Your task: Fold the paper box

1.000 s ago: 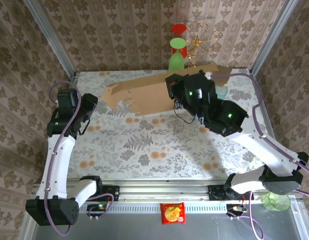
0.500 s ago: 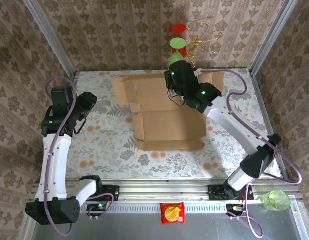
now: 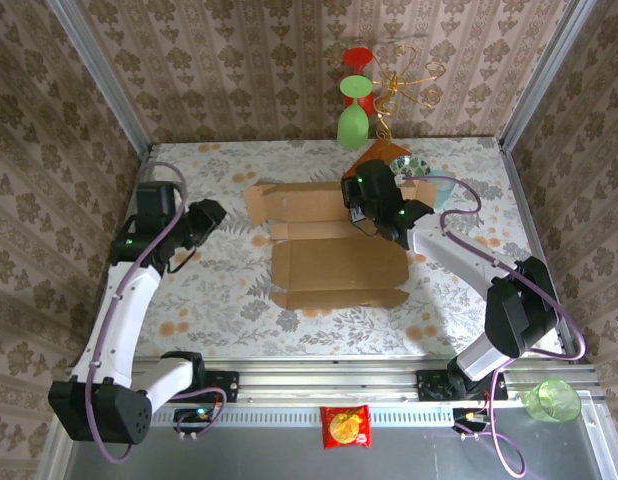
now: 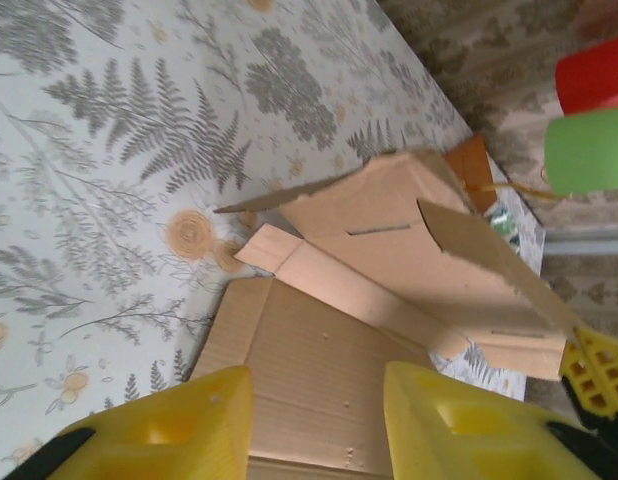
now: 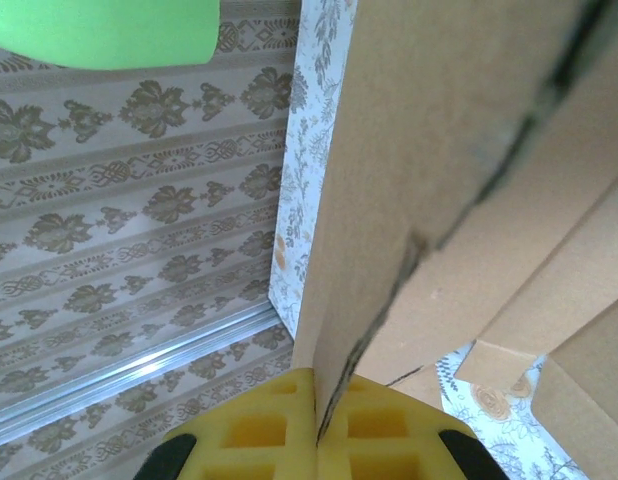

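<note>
Top view: the paper box [image 3: 339, 272] lies opened out mid-table [image 3: 239, 330]. Its big panel is flat towards us and the slotted rear panel points to the back wall. The right gripper [image 3: 361, 208] sits at the rear right part of the sheet, with the arm reaching in from the right. The left gripper [image 3: 211, 213] is off the box's left edge, near the rear-left corner and not touching. We can't read either set of jaws from here. A green piece [image 3: 352, 127] and a red piece [image 3: 357, 60] stand at the back wall, beside a gold wire stand [image 3: 404, 80].

Left wrist: the left gripper [image 4: 319, 385] has its yellow fingers [image 4: 169, 430] apart, with nothing between them. Under them is the near corner of the paper box [image 4: 389, 250], flat on the floral table [image 4: 109, 150]. One flap is tilted up off the sheet and runs to a yellow gripper pad [image 4: 594, 370] at the right edge. A small orange-brown slab [image 4: 471, 165] sits past the box. The green piece [image 4: 589, 150] and red piece [image 4: 594, 75] are behind it.

Right wrist: the right gripper [image 5: 317, 400] has its pads pressed together on the edge of a cardboard flap of the paper box [image 5: 459, 150], so it's clamped. The flap rises straight out of the pads, and more folded panels are at lower right. The green piece [image 5: 99, 30] is at top left.
</note>
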